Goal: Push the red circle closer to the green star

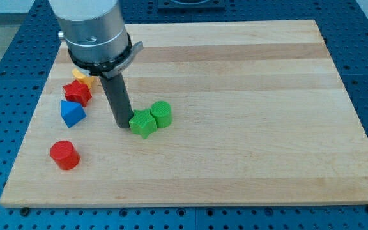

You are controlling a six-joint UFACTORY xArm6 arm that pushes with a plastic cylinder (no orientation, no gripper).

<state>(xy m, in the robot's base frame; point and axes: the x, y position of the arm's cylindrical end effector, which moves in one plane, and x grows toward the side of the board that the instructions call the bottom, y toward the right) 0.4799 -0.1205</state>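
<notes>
The red circle (64, 154) lies on the wooden board (248, 128) near the view's bottom left. The green star (143, 122) lies near the board's middle left, touching a green round block (161, 114) on its right. My tip (123, 125) is the lower end of the dark rod; it stands just left of the green star, touching or nearly touching it. The red circle is well to the lower left of my tip, with open board between them.
A blue block (72, 113), a red star-like block (77, 92) and a yellow block (82, 78) partly hidden by the arm's body cluster at the left. The board's left edge runs close to them.
</notes>
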